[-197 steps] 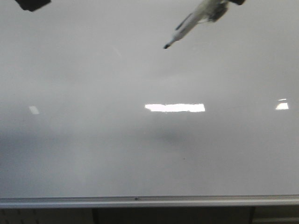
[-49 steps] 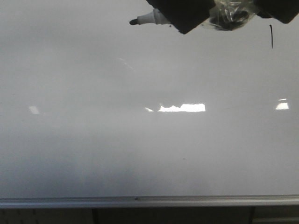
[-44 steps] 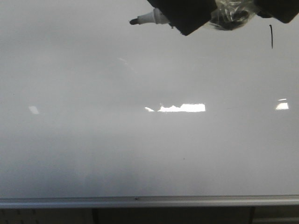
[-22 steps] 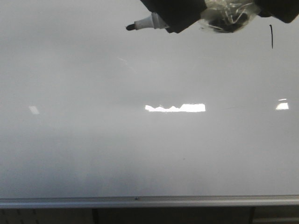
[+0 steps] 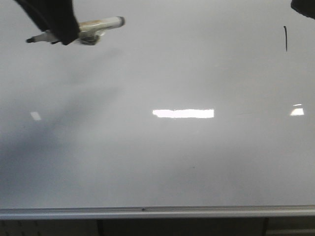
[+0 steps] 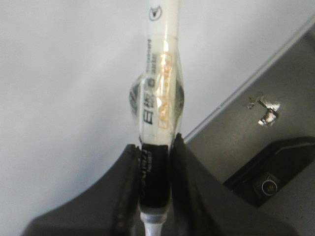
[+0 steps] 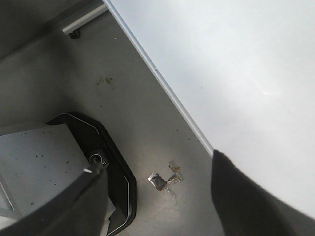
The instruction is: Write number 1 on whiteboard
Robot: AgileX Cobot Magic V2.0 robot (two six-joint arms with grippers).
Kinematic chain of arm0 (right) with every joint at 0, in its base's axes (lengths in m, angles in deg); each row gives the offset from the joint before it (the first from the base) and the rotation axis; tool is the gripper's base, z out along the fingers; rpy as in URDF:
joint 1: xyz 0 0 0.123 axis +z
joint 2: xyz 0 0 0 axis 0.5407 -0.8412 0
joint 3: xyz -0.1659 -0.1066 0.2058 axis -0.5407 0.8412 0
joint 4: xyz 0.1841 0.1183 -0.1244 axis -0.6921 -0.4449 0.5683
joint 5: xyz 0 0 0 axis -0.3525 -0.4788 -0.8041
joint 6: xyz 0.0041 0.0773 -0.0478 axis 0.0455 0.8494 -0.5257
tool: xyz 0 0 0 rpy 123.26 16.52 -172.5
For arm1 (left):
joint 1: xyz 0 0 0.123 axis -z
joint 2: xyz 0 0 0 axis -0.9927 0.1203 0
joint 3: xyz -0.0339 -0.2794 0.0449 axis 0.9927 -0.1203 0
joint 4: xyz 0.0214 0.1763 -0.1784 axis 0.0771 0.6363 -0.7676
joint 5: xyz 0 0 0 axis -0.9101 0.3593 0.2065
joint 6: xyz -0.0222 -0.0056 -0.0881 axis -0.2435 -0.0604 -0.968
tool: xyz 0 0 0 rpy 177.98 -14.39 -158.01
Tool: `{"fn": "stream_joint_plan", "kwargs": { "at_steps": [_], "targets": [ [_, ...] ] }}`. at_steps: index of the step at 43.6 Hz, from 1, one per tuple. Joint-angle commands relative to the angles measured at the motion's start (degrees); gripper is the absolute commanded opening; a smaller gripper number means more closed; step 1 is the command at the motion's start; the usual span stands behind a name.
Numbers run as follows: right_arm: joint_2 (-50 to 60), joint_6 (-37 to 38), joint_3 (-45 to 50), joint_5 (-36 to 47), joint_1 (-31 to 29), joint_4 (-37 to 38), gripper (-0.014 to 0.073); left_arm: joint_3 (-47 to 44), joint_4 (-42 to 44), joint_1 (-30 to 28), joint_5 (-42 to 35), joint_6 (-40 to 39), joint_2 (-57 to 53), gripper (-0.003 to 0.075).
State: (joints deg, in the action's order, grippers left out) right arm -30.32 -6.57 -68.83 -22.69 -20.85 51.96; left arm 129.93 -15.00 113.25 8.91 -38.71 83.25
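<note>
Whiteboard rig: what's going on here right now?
The left gripper is shut on the marker pen, holding it near the upper left of the whiteboard in the front view. The number 1 is already drawn: a short black stroke at the board's upper right, well away from the pen. The right gripper holds nothing, its fingers spread apart, and only its edge shows at the top right corner of the front view.
</note>
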Motion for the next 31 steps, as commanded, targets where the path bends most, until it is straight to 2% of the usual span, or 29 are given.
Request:
{"fn": "stream_joint_plan", "kwargs": {
  "at_steps": [1,6,14,16,20,31],
  "targets": [
    [1.4,0.2,-1.7,1.5,-0.6,-1.8,0.0486,-3.3,0.3,-4.9,-7.0,-4.0,-5.2,0.0071],
    [1.4,0.2,-1.7,2.1,-0.6,-1.8,0.0486,-11.0,0.2,-12.3,-15.7,-6.4,-8.6,0.0071],
    [1.4,0.2,-1.7,2.7,-0.6,-1.8,0.0486,-22.9,-2.8,-21.4,-37.1,-10.9,-9.9,0.0071],
    [1.4,0.2,-1.7,2.8,-0.6,-1.8,0.0486,-25.5,-4.5,-22.5,-45.3,-10.9,-9.3,0.0071],
    [1.4,0.2,-1.7,3.0,-0.6,-1.8,0.0486,-28.4,-4.7,-23.2,-55.6,-10.9,-7.2,0.0071],
    [1.4,0.2,-1.7,3.1,-0.6,-1.8,0.0486,-28.6,-5.9,-23.2,-66.2,-10.9,0.2,0.0073]
  ]
}}
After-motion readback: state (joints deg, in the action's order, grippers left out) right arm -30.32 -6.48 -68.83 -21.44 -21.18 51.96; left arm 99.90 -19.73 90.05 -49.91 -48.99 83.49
